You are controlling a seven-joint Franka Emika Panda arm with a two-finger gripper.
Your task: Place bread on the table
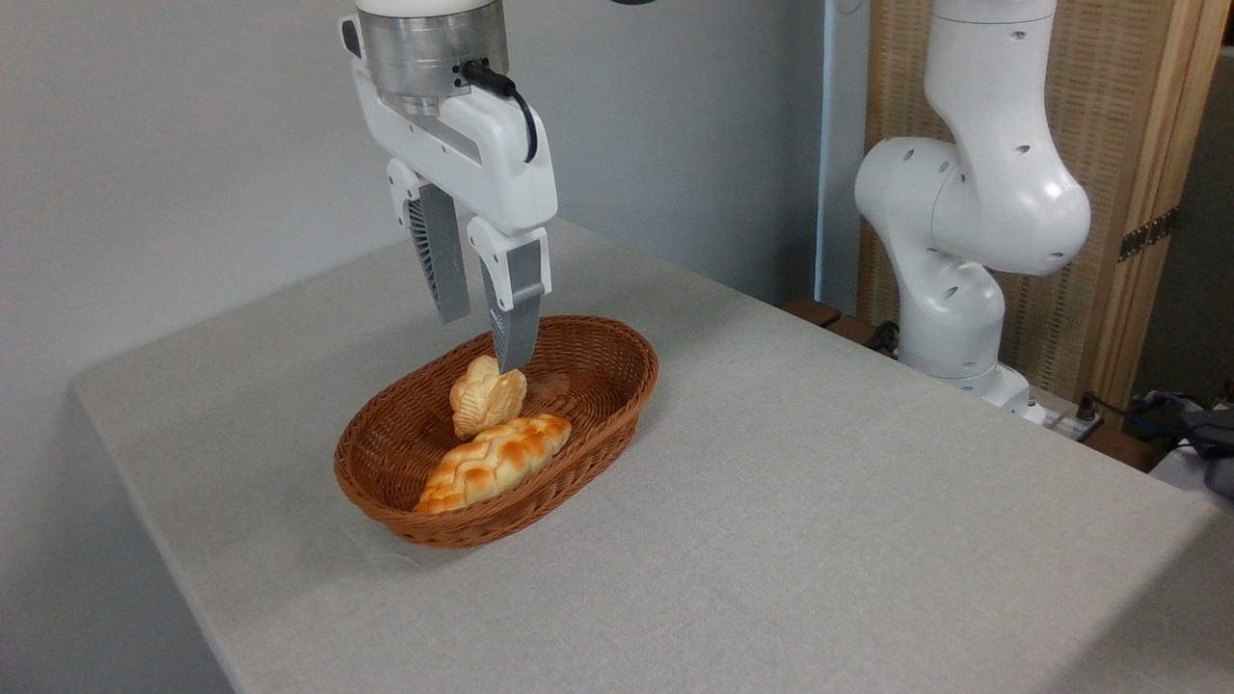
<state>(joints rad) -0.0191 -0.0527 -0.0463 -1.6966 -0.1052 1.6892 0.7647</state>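
Bread (487, 396) stands on edge in basket (590, 359), spread empty fingers (517, 313) above.

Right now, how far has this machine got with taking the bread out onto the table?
Hardly started. Done: the gripper hangs open above the basket, roughly over the small bun. In hand: nothing; its fingers are empty and the bun lies in the basket, leaning against the braided loaf. Left: lowering, closing on the bun, lifting it out and setting it on the grey table.
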